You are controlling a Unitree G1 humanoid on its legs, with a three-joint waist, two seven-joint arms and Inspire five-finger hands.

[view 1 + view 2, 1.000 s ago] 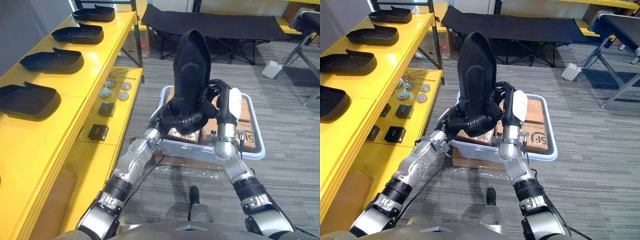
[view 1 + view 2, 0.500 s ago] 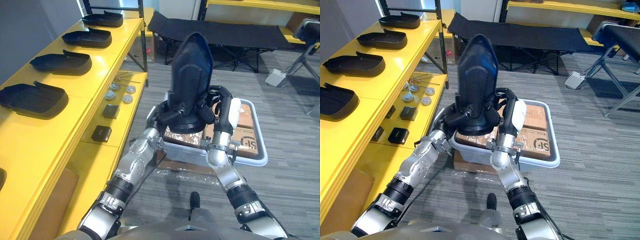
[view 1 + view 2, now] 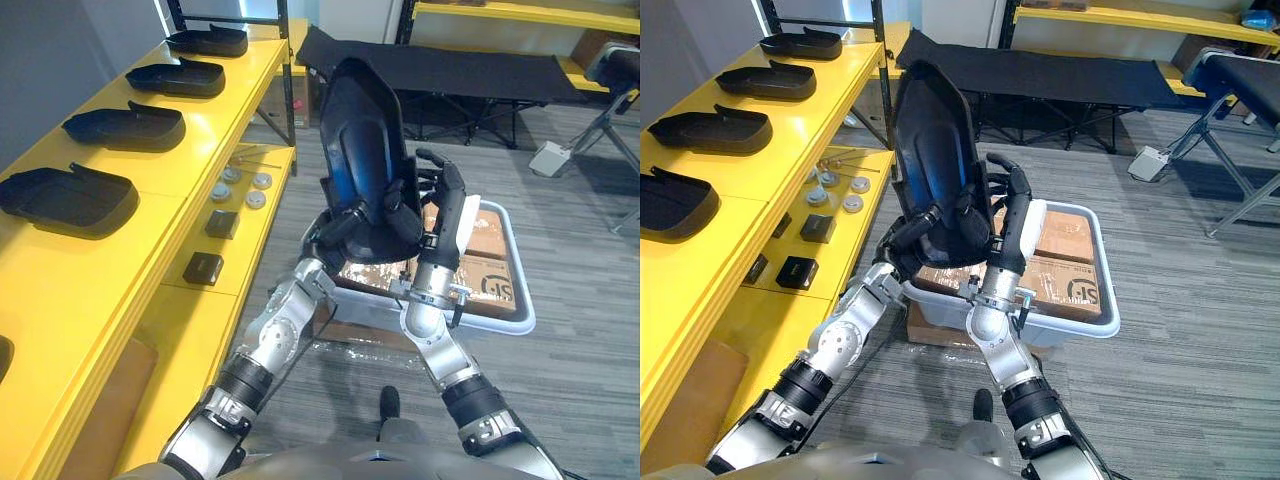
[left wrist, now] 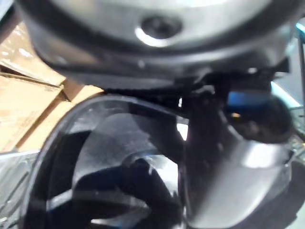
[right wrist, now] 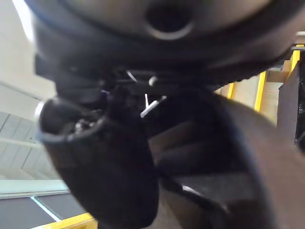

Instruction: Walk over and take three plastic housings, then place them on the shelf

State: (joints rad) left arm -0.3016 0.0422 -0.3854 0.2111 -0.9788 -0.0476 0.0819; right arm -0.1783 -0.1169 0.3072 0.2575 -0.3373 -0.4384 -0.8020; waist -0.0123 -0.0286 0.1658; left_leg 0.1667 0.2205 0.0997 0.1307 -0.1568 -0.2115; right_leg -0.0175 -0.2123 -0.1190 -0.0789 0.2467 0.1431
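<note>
A long black plastic housing (image 3: 360,150) stands upright in front of me, leaning to the left with its hollow inside turned towards me. My left hand (image 3: 372,218) has its fingers curled round the housing's lower end; the left wrist view looks into that hollow shell (image 4: 114,143). My right hand (image 3: 1012,210) stands beside the housing's right edge with its fingers bent towards it, its black thumb over the hollow inside and the white cover on the back of the hand. Several more black housings (image 3: 125,125) lie in a row on the yellow shelf (image 3: 150,205) to my left.
Below my hands a pale plastic tub (image 3: 517,322) holds cardboard boxes (image 3: 492,282). A lower yellow shelf carries small black boxes (image 3: 203,267) and round grey parts (image 3: 247,187). A black cot (image 3: 450,65) stands behind on the grey floor.
The housing has turned and leaned left, now showing its hollow inside. My left hand's fingers curled round its base, and my right hand's fingers opened a little but are still bent. The camera shifted slightly.
</note>
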